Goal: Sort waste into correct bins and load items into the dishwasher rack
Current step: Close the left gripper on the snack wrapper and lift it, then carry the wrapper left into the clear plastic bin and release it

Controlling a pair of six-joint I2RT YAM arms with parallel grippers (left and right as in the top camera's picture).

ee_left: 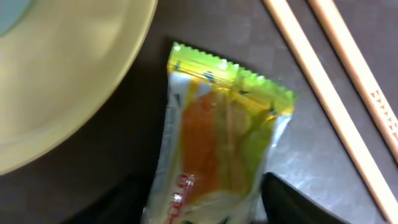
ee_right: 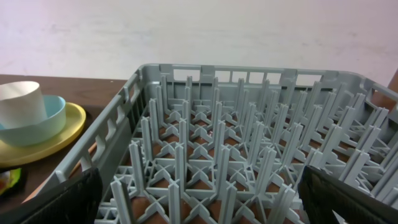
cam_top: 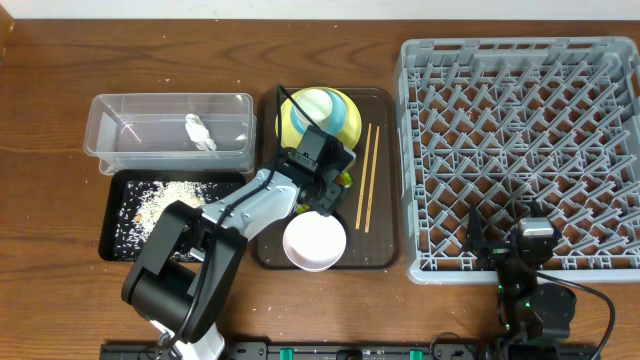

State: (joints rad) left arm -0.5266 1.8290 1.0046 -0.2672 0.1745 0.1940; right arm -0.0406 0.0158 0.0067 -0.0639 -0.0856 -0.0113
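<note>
- Picking the snack wrapper off the brown serving tray looks like the step in hand. The wrapper lies flat, just beside the yellow plate and a little apart from the chopsticks.
- The left gripper hangs right over it, its fingers partly apart, one at each long edge of the packet. Whether they have pinched it yet I cannot tell.
- Close across the narrow width, so the foil buckles up between the pads rather than sliding out flat.
- Lift straight up first, to clear the plate's rim and the white bowl.
- The clear tub, which holds the tissue, seems the likely bin, since the black tray holds the rice grains.
- The right gripper sits wide open and empty at the near edge of the dishwasher rack, out of the way.
</note>
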